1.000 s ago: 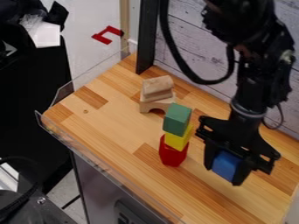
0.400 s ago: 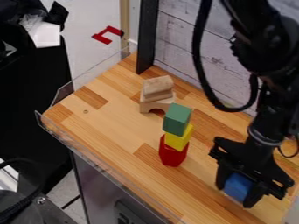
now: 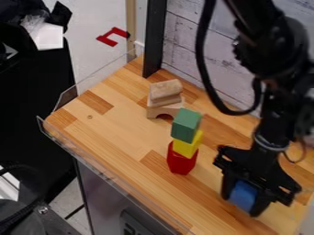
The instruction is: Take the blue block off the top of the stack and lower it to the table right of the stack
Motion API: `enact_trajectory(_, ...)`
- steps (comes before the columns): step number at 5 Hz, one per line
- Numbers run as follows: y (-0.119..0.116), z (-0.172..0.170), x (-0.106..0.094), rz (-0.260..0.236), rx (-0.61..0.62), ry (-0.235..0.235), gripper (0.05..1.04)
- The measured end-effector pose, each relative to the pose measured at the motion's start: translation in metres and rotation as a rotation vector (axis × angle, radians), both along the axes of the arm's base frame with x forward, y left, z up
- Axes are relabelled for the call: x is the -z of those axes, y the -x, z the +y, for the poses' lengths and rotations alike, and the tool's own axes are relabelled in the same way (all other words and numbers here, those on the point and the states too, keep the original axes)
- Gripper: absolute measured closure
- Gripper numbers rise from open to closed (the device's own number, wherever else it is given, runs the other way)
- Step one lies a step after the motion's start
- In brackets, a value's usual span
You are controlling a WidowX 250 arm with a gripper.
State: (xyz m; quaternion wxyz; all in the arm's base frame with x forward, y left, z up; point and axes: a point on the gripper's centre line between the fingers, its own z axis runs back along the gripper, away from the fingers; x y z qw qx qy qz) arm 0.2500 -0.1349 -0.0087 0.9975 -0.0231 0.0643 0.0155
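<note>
The black gripper hangs low over the right front part of the wooden table, shut on a blue block held between its two fingers. To its left stands a stack: a red block at the bottom, a yellow block on it, and a green block on top. The gripper and the stack are apart. Behind the stack are natural wood blocks, an arch-shaped piece with another wooden piece above it.
A clear plastic guard runs along the left and front edges of the table. A black post rises at the back corner, beside a wood-plank wall. A small red object is at the far back left, beyond the table.
Over the last second the gripper moved right and toward the front with the blue block, then slightly back left. The stack and wooden pieces kept their places.
</note>
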Motion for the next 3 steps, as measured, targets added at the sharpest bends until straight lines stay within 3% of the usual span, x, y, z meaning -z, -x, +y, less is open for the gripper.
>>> enact_trajectory(3, -0.003, 0.009, 0.0002, 0.01, -0.032, 0.009, 0.493)
